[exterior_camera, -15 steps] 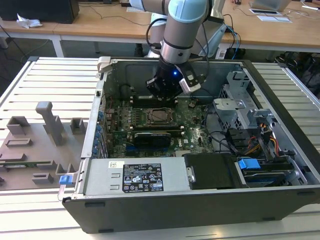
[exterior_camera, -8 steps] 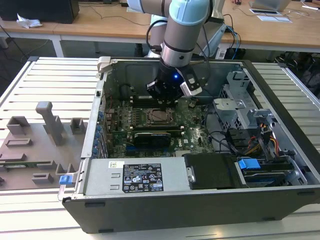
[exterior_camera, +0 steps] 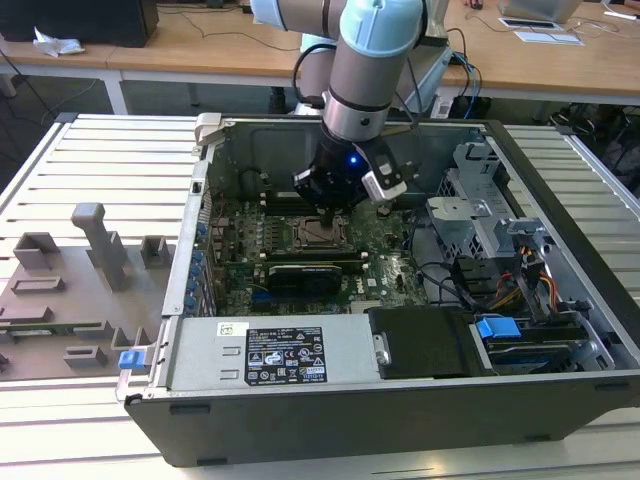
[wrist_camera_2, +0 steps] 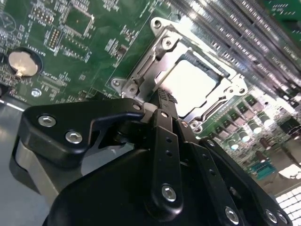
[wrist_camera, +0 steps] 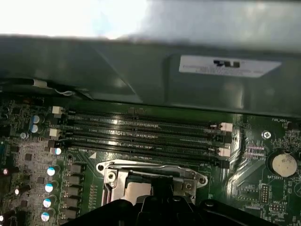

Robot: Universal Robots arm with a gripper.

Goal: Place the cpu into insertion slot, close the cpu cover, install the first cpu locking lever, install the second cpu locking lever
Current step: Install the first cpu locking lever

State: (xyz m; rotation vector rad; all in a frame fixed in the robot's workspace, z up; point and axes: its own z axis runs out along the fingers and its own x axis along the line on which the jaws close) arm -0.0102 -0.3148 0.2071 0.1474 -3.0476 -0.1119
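- We see the gripper down inside the open PC case, right above the CPU socket on the motherboard.
- In the second wrist view the cpu sits in the socket, its pale metal top showing through the window of the cpu cover; we judge placement done.
- The cover lies flat over the chip, so it looks closed.
- Fingers sit together at the cover's edge with no visible gap and nothing between them; we read them as closed and empty.
- Locking levers: we can't tell if either is latched, so we judge those steps still open.
- First wrist view shows the RAM slots beside the cover and the coin cell battery nearby.
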